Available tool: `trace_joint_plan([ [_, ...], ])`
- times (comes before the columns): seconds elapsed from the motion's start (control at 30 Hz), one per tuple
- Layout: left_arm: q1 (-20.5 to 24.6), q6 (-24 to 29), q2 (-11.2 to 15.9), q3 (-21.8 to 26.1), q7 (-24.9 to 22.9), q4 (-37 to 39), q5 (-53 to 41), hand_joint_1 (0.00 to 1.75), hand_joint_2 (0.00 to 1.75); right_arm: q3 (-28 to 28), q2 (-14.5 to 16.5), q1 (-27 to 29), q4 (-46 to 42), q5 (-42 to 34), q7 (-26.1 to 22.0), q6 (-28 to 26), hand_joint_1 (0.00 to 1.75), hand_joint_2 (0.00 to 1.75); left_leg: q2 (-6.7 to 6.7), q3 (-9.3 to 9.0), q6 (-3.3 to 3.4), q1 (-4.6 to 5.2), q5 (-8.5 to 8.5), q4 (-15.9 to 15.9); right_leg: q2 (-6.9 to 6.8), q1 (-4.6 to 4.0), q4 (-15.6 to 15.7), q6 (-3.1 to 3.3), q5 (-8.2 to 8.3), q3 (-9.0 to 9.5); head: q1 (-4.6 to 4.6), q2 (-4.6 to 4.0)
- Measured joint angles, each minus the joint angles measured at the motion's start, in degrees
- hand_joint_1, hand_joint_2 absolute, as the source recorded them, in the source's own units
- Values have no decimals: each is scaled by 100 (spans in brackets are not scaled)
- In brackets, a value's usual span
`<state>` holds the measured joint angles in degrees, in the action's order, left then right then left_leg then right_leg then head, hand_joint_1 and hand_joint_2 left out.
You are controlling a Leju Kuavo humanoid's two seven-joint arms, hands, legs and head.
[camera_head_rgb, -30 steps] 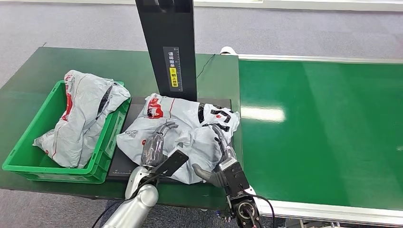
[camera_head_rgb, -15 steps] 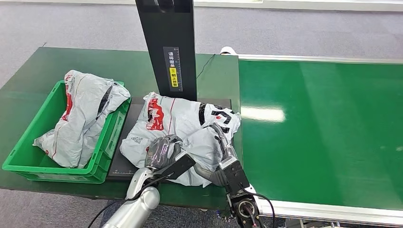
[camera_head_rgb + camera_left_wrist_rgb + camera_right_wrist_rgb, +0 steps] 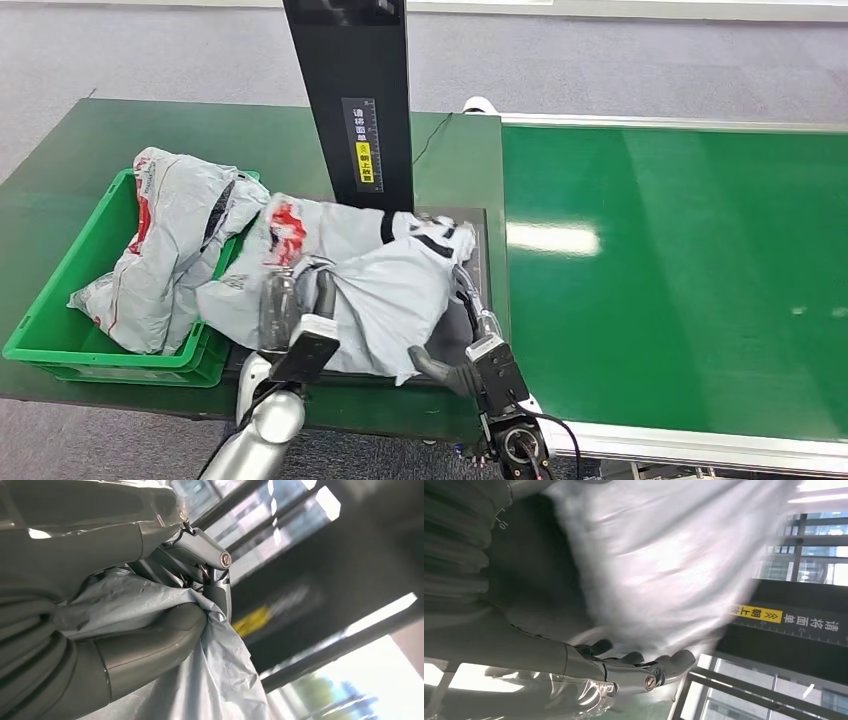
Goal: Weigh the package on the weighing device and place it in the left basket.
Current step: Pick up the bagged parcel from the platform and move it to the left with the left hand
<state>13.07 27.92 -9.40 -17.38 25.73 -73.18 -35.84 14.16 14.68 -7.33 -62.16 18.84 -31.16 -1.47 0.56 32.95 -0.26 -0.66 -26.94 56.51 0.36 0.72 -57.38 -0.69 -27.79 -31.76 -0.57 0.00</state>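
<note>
Now the left hand [image 3: 290, 300] grips the grey package [image 3: 370, 285], thumb and fingers [image 3: 150, 645] bunching its plastic. That package lies across the black weighing device [image 3: 470, 335], its 9 o'clock end overlapping the rim of the left basket [image 3: 60, 270], which holds another bag [image 3: 175, 250]. At the package's 4 o'clock edge the right hand [image 3: 470, 320] is spread apart, holding nothing.

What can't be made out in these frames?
- Head view: the scale platform lies mostly under the package, so no reading shows.
- Head view: the left hand fingers are partly buried in plastic.
- Right wrist view: the package is motion-blurred, so right hand contact is unclear.
</note>
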Motion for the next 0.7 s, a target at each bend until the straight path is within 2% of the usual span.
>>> trace_joint_plan([
  [0.13,-222,-84,174,79,252,-1010,436,175,175,-28,-8,4,0,0,-39,-4,0,175,0,1,0,-1,0,0,0,-1,0,0,0,1,1,0],
  [0.3,-344,-107,366,294,537,-1869,899,174,175,-68,-8,28,0,0,-58,-3,0,175,1,0,0,-1,1,0,0,-1,0,0,0,1,1,0],
  [0.5,-394,-245,529,590,779,-2531,1379,174,175,-109,-8,33,0,4,-67,-2,0,175,1,0,0,-1,0,0,0,-1,0,0,0,0,1,0],
  [0.7,-327,-433,672,1063,726,-2885,1871,175,175,-153,-6,34,0,11,-69,5,0,175,0,0,0,-1,1,0,0,-1,0,0,0,-1,1,0],
])
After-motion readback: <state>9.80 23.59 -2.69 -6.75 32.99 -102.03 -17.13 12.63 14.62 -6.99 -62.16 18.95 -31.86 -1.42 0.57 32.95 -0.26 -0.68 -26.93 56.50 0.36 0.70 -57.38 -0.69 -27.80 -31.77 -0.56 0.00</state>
